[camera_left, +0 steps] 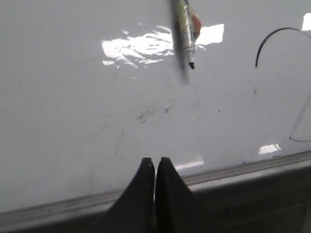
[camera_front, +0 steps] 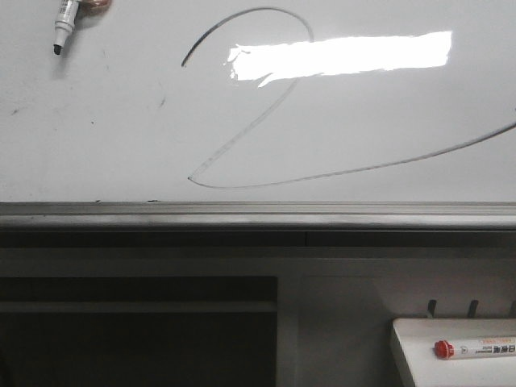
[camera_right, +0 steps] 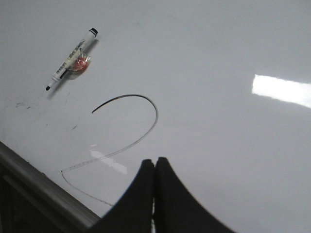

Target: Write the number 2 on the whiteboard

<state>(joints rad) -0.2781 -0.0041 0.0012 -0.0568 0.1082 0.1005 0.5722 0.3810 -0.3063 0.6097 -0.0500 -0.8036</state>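
Note:
The whiteboard (camera_front: 97,153) fills the upper front view, with a grey lower rail and a bright light reflection. The number 2 (camera_front: 242,141) is drawn on it in thin dark grey, its base sweeping right; it also shows in the right wrist view (camera_right: 141,138), and part of its curve in the left wrist view (camera_left: 265,46). An uncapped marker (camera_front: 64,24) lies on the board at the upper left, apart from both grippers, also seen in the wrist views (camera_left: 184,34) (camera_right: 70,60). My left gripper (camera_left: 155,162) is shut and empty. My right gripper (camera_right: 154,162) is shut and empty.
A small white tray (camera_front: 419,363) with a red-capped marker (camera_front: 476,348) stands at the lower right, below the board's rail (camera_front: 242,216). Small dark specks mark the board's left side (camera_front: 161,102). A dark opening lies below the rail at lower left.

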